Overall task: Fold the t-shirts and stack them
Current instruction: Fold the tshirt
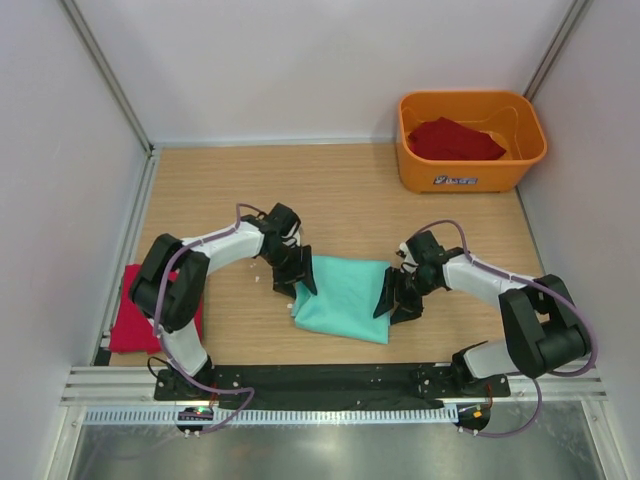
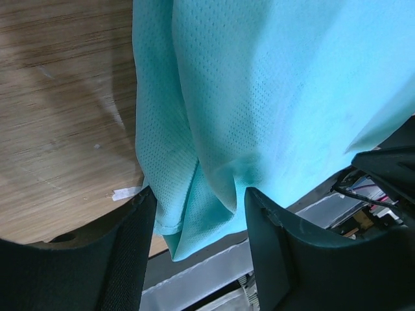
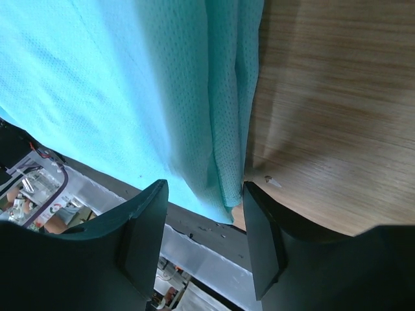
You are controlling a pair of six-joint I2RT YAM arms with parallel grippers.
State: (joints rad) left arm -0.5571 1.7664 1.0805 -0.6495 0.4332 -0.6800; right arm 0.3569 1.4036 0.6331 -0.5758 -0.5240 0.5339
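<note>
Jaws apart, nothing pinched: your left gripper (image 1: 300, 283) and right gripper (image 1: 393, 300) straddle teal shirt (image 1: 345, 295) side edges, probably to fold it.

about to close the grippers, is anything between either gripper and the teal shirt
Nothing visible does. The left gripper and the right gripper each straddle a side edge of the teal shirt, with cloth inside their open jaws.

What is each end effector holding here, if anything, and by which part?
Nothing looks clamped. The left end effector straddles the left edge of the mint-green cloth t-shirt and the right end effector its right edge, jaws apart around the folds.
</note>
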